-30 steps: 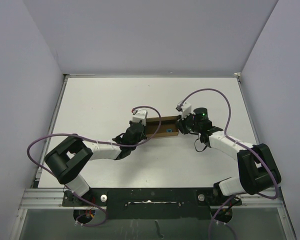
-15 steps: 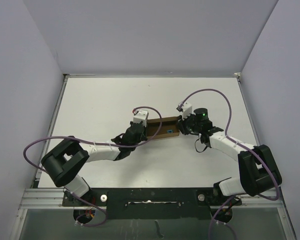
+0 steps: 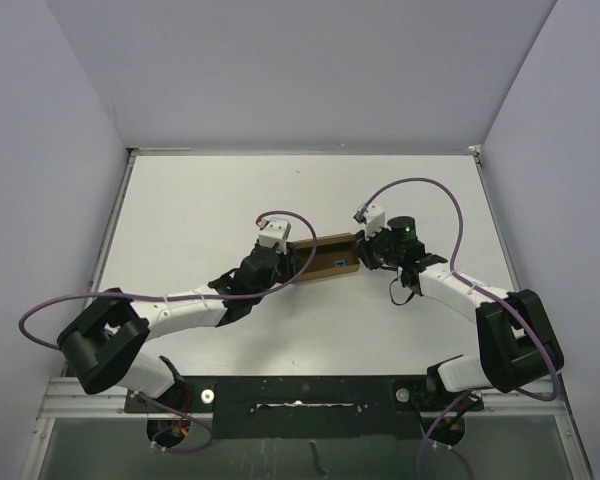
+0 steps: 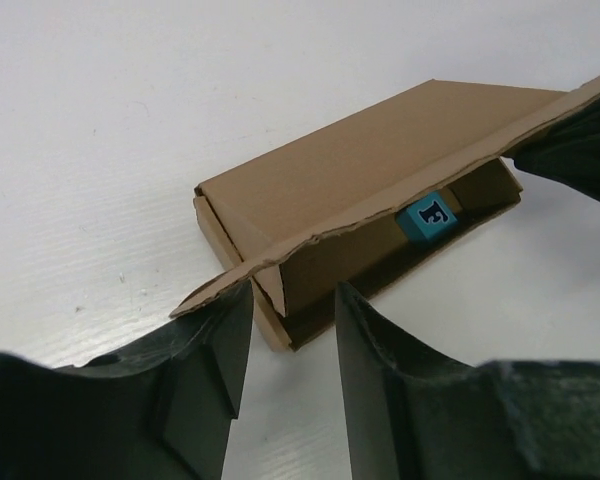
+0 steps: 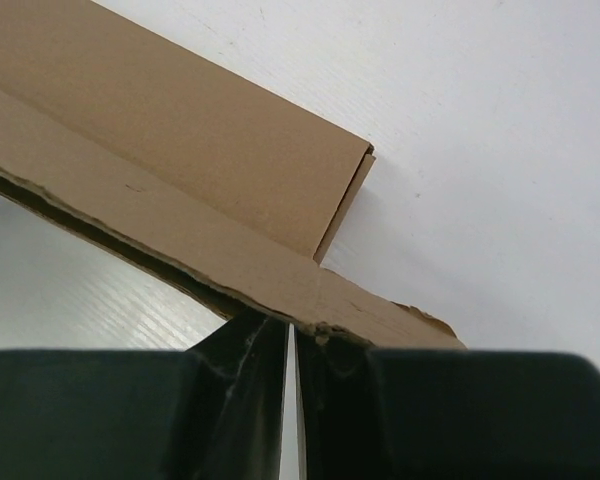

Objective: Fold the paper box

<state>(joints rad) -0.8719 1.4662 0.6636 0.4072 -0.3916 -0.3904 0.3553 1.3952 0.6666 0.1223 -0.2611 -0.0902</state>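
Centre of the top view: the paper box [image 3: 323,256] lies on the white table [image 3: 200,200], long axis left-right, with one gripper at each end. It is partly folded: the walls are up and the lid flap is raised. A small blue cube [image 3: 338,263] sits inside, toward the right end. The left gripper [image 3: 283,258] is at the box's left end. In the left wrist view its jaws stand clearly apart at the bottom of the frame [image 4: 290,300], with the near corner of the box in line with the gap. The tip of the torn flap edge touches the left-hand finger [image 4: 220,350], but nothing is clamped. The cube [image 4: 427,218] shows a letter F and rests against the inner wall, centre-right of that frame. The right gripper [image 3: 366,254] is at the box's right end. In the right wrist view its jaws are nearly together [image 5: 292,335], only a thin slit between them. The torn flap edge lies right at the fingertips [image 5: 250,350], and it looks pinched there. The box [image 5: 180,150] fills the upper left of that frame.
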